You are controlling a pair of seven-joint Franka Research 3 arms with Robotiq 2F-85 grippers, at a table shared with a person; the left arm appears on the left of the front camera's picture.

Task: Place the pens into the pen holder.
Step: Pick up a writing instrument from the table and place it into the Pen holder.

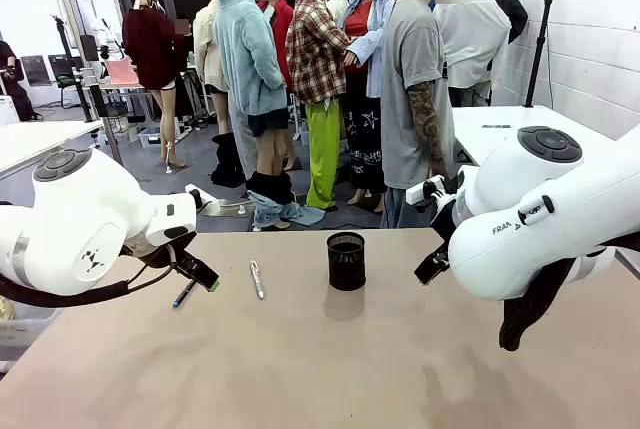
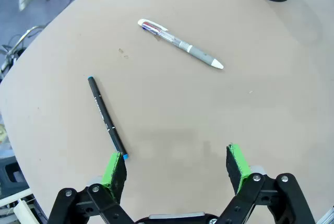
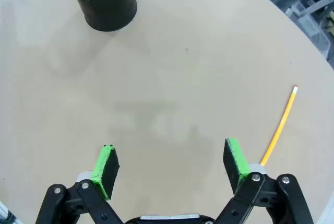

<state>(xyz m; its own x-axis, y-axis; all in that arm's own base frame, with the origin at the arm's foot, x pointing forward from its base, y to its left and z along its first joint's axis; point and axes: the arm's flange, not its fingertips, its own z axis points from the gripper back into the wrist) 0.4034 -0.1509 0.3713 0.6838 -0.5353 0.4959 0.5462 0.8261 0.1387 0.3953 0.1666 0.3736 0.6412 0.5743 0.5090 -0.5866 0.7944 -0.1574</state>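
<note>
Your left gripper (image 2: 176, 165) hangs closest to its lens, green pads spread wide over bare table (image 2: 271, 104) and holding nothing. The right gripper (image 3: 170, 162) is released and empty too. Both look poised to pick, not yet committed.

No pen stands in the holder (image 3: 103, 2). It sits upright with its mouth up near the table's middle, at 11 o'clock from the right gripper and 1 o'clock from the left. That spot seems chosen so either arm can reach it.

All three pens lie flat on the table, well apart from the holder and from each other, so each needs its own pick.
- **Dark pen (image 2: 107, 117):** it runs from 11 o'clock down to the left gripper, with its teal end just beside one pad.
- **Silver pen (image 2: 180, 43):** it lies at 12 o'clock from the left gripper, between the dark pen and the holder.
- **Orange pen (image 3: 279, 126):** it lies at 2 o'clock from the right gripper, and its near end passes behind one pad.

I judge the split as two pens for your left arm and one for your right.

The wrist views give you pad-to-pen spacing and the holder's mesh interior. The front view adds the overall layout: both pens lie at 9 o'clock from the holder, silver nearer and dark farther. It also shows a person standing at the far edge at 1 o'clock, hands off the table. For the orange pen, go by the right wrist view, since the right arm's bulk stands across that side from the front.
</note>
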